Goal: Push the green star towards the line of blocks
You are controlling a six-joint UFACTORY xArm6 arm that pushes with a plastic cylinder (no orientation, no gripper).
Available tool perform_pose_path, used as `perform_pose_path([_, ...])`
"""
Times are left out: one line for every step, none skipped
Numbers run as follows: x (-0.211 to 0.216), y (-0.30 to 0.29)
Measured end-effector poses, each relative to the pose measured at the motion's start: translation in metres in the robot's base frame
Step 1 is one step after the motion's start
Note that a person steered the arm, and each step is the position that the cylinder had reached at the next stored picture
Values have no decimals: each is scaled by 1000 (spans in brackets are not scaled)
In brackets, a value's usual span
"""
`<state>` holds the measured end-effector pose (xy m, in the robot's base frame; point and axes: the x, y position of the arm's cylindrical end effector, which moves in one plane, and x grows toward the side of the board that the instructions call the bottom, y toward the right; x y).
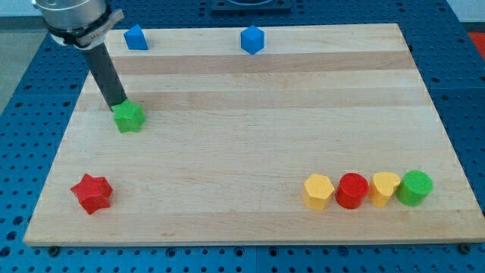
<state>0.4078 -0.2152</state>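
The green star (129,117) lies on the wooden board (250,136) at the view's left, in the upper half. My tip (121,104) is at the star's upper-left edge, touching or almost touching it; the dark rod slants up to the view's top left. The line of blocks stands at the view's bottom right: a yellow hexagon (318,191), a red cylinder (352,190), a yellow block (384,188) and a green cylinder (415,187), side by side and touching.
A red star (92,192) lies at the bottom left. A blue block (136,37) and a blue cube (252,39) sit along the top edge. A blue perforated table surrounds the board.
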Motion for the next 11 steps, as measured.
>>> perform_pose_path([26, 12])
perform_pose_path([49, 25])
perform_pose_path([70, 28])
perform_pose_path([92, 28])
perform_pose_path([106, 35])
perform_pose_path([106, 63])
perform_pose_path([103, 86])
perform_pose_path([98, 116])
perform_pose_path([86, 139])
perform_pose_path([77, 160])
perform_pose_path([67, 186])
